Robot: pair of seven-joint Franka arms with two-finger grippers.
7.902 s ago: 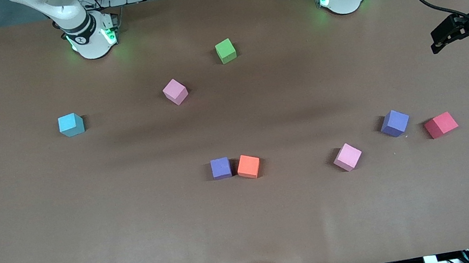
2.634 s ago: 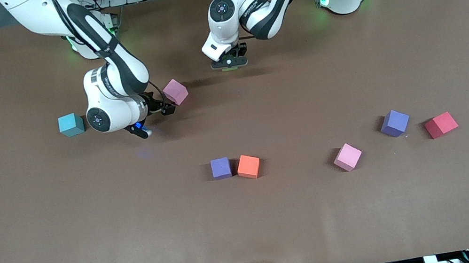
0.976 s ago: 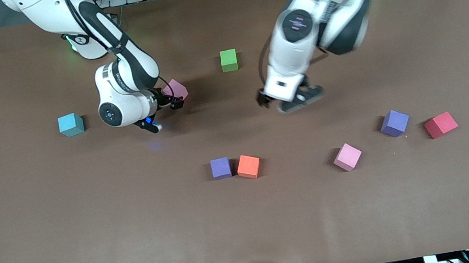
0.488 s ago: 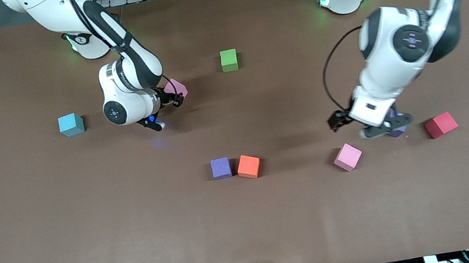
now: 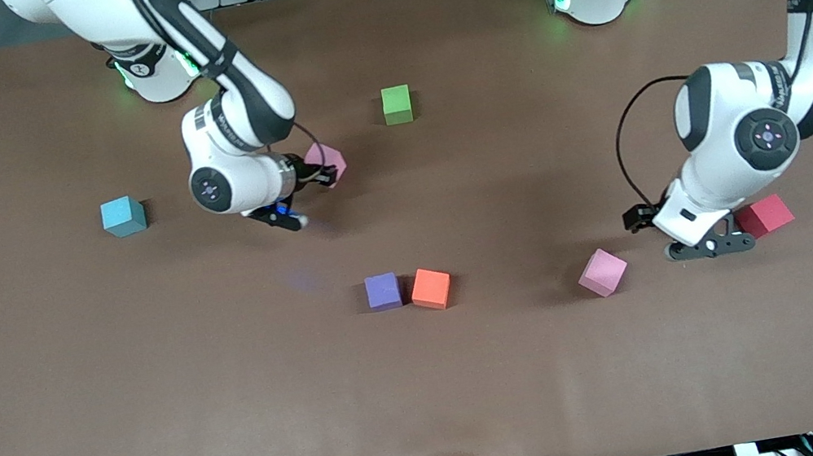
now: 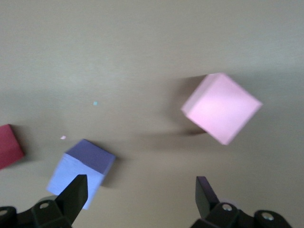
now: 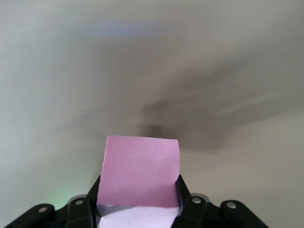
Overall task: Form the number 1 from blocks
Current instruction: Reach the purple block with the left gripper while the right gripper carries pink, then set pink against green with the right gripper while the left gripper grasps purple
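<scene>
Right wrist view, matte pink cube (image 7: 141,172), square faces

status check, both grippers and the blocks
Right gripper shut on pink block, lifted. Left gripper open over purple block, beside red cube. Green block set down; nothing in the way.

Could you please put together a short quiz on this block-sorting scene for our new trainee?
1. True or false: the right gripper is shut on a pink foam cube.
2. Which cube lies nearest the open left gripper: A) green foam cube, B) purple foam cube, C) light blue foam cube?
3. Fill in: the other purple foam cube on the brown table sits beside an ___ foam cube.

Key: 1 true; 2 B; 3 orange.
</scene>
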